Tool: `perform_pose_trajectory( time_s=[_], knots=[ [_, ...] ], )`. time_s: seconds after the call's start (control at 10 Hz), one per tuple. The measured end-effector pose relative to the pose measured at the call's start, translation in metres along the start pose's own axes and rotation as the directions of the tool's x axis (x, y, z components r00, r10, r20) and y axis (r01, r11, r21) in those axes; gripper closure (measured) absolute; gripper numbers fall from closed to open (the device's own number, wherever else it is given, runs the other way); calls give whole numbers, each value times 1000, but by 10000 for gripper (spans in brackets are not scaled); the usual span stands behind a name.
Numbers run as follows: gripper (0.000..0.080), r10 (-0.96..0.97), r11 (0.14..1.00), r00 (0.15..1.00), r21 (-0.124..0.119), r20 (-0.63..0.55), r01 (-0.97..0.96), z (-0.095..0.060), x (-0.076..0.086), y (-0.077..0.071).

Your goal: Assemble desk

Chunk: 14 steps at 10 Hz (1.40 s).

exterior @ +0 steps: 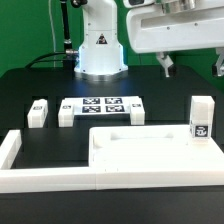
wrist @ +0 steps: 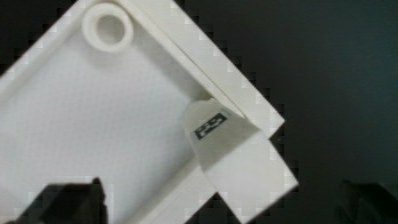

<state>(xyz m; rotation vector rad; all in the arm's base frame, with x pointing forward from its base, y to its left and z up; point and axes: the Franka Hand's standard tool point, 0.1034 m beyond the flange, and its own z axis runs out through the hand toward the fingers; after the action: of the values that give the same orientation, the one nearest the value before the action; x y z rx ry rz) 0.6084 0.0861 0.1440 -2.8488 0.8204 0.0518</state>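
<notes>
a: what do we see on the black table?

b: in the exterior view we see the desk's white tabletop, a shallow tray with a raised rim. it lies flat at about 5 o'clock of the frame. the upright leg, short, white and square in section, stands at the tray's far corner toward 3 o'clock. it touches the tray and has a black-white tag low on its near face.

a: and the other legs?

b: we count three more, all on the table beyond the tray. the first loose leg sits at 9 o'clock. the second loose leg and the third loose leg sit just beside the two ends of the marker board, which lies near the centre. white border bars run from 8 o'clock along to 6 o'clock.

a: where is the gripper?

b: the gripper hangs at 2 o'clock, above the upright leg and apart from it. the robot base is at 12 o'clock. we see the jaws spread wide with nothing between them. in the wrist view the fingers are dark, blurred shapes. beneath them we see the tray, a round socket at one of its corners, and the tagged leg against the rim. the tag is too blurred to read.
</notes>
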Motion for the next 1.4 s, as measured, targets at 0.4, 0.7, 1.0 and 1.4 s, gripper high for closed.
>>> perform_pose_trajectory(
  time_s=[0.4,0.7,1.0,1.4],
  knots=[
    [150,-491,863,871,-128,19,489,22,-19,14],
    [150,-651,749,758,-123,48,651,24,-18,18],
    [150,-528,806,796,-123,296,580,45,-55,79],
    [150,-385,825,724,-137,572,548,51,-66,83]
  ],
)
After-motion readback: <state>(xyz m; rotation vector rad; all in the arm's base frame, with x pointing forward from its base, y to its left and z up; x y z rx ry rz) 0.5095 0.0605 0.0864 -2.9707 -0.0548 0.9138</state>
